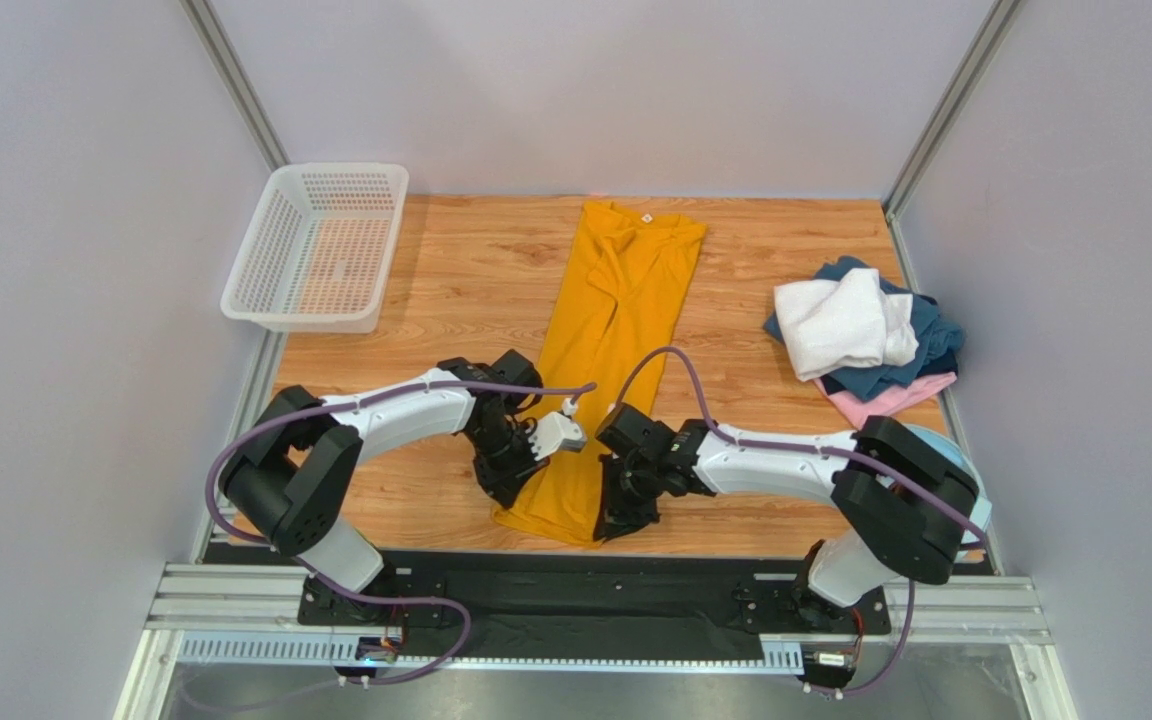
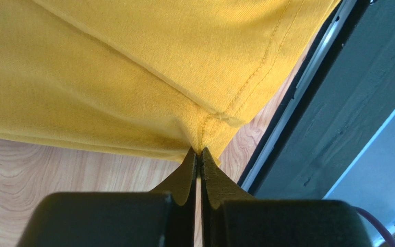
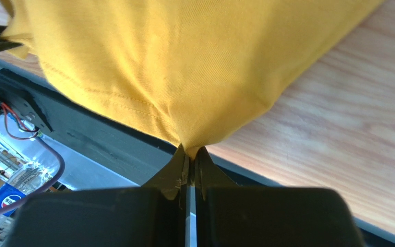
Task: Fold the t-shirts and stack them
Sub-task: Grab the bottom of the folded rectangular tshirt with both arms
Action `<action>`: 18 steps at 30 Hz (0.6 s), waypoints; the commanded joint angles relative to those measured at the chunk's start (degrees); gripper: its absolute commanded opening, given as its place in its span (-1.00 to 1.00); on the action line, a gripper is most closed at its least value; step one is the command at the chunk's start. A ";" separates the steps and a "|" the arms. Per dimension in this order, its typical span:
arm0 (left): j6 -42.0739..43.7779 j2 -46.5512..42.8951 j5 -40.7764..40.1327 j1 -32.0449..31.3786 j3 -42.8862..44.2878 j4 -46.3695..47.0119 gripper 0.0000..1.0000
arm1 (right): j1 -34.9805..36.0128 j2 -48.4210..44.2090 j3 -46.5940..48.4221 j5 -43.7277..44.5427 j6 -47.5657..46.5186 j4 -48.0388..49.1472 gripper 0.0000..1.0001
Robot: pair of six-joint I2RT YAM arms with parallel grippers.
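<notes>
Left end effector (image 2: 199, 152) and right end effector (image 3: 190, 149) both clenched on the yellow shirt (image 1: 620, 308) hem corners (lift level, keep it taut), then fold forward over itself

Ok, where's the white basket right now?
In the top view, the white mesh basket sits at the far left table corner, apart from the yellow t-shirt to its right.

Plain mustard-yellow t-shirt (image 1: 620, 338) — a white tee (image 1: 838, 320), a dark blue tee (image 1: 935, 353), a pink tee (image 1: 898, 399) — white mesh basket (image 1: 301, 320), light wood-grain table (image 1: 447, 285)
</notes>
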 commanded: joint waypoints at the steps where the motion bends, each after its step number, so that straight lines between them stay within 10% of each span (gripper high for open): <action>1: 0.26 -1.99 2.23 0.15 3.00 -2.45 -1.00 | -0.24 -5.49 -0.90 3.11 -1.19 -2.93 -1.00; 18: 2.20 -7.36 8.21 -4.40 13.99 -23.37 -0.85 | 0.73 -21.75 -2.40 2.94 2.51 -12.42 -1.00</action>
